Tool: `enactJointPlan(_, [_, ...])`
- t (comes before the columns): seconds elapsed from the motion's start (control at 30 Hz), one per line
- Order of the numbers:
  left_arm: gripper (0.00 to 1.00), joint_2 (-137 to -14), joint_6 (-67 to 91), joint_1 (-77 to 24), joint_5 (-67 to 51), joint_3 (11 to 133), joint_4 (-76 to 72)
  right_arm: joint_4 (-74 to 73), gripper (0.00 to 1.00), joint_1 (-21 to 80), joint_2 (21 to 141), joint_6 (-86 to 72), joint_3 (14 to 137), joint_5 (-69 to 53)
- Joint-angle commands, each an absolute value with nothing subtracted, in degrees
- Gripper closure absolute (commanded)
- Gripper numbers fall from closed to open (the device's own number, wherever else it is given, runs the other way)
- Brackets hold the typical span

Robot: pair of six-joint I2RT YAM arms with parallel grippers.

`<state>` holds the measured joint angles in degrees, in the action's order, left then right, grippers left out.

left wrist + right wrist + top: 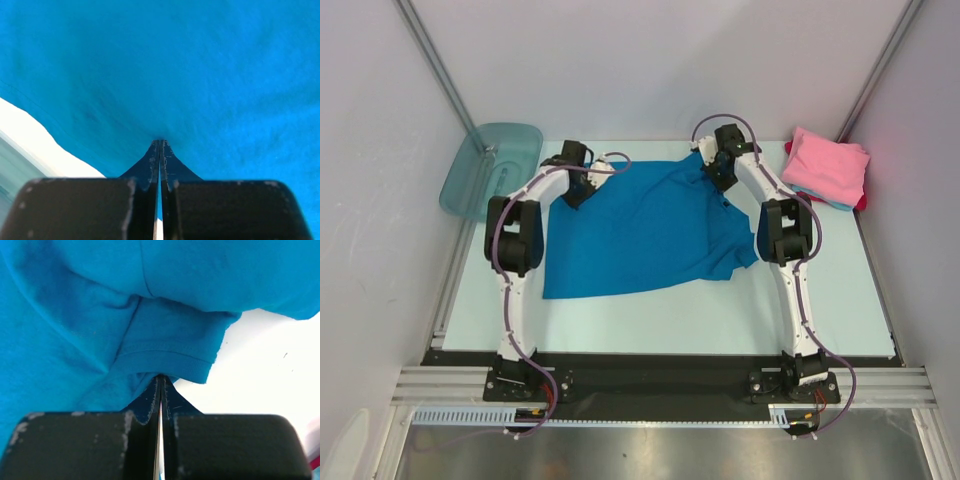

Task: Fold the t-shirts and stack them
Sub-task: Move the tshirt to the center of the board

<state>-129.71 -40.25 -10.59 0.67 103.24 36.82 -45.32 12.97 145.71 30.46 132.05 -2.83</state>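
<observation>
Jaws both pinching blue t-shirt [640, 230] far edge.

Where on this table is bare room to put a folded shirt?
Free: the pale table's near strip, between the bright blue cloth t-shirt and the arms' bases; also right of the right arm, nearer than the folded pink shirt pile. Crowded: the far edge.

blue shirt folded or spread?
Spread: blue shirt lies mostly flat on the table, far edge pinched by left gripper and right gripper.

Left end effector [160, 143] clamped, right end effector [160, 376] clamped
</observation>
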Motion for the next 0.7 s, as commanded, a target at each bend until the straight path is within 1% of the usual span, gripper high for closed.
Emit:
enactJointPlan(0.0, [1.0,-131.7,-37.5,-9.3,-1.5,107.6,39.5,-45.7,1.0,13.9,142.6,30.0,131.7,-3.2])
enactJointPlan(0.37, [1.0,-136.0,-37.7,-7.7,-0.2,112.3,45.6,-44.5,1.0,13.0,142.8,31.3,130.3,0.0])
enactJointPlan(0.43, [1.0,-136.3,-37.6,-7.6,-0.3,112.4,46.1,-44.2,1.0,12.1,142.6,31.7,129.9,2.5])
enactJointPlan(0.67, [1.0,-137.5,-37.8,-7.4,-0.2,112.9,48.2,-43.7,1.0,8.1,141.4,32.4,127.5,4.3])
